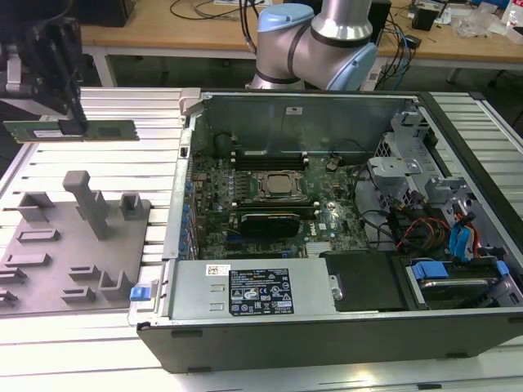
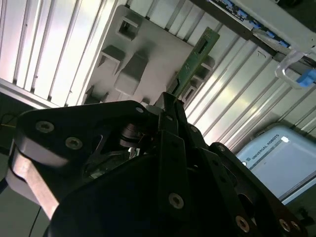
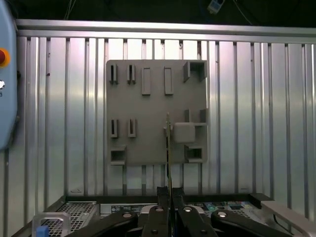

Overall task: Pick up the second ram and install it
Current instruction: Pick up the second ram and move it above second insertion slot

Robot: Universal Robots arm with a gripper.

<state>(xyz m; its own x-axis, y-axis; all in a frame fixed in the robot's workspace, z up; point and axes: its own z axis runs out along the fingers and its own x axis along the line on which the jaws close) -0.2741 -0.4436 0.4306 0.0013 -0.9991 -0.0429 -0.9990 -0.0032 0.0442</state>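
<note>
The desk (image 1: pixel 73 347) is ribbed bare metal with a bright sheen — light glares off its slats. The holder plate (image 1: pixel 49 261) on it looks like matt grey plastic. The second ram (image 1: pixel 110 130) is dull green circuit board; the fingers (image 2: pixel 173 123) are matt black, with plain metal screw heads.

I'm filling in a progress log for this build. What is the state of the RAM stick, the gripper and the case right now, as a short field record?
gripper: shut on the second ram
ram pose: held level in the air, gripped partway along its length
ram in first wrist view: edge-on between the fingers
below the ram: grey fixture tray on the slatted table
computer case: open, to the exterior view's right of the tray
install status: ram not yet in the case
</note>
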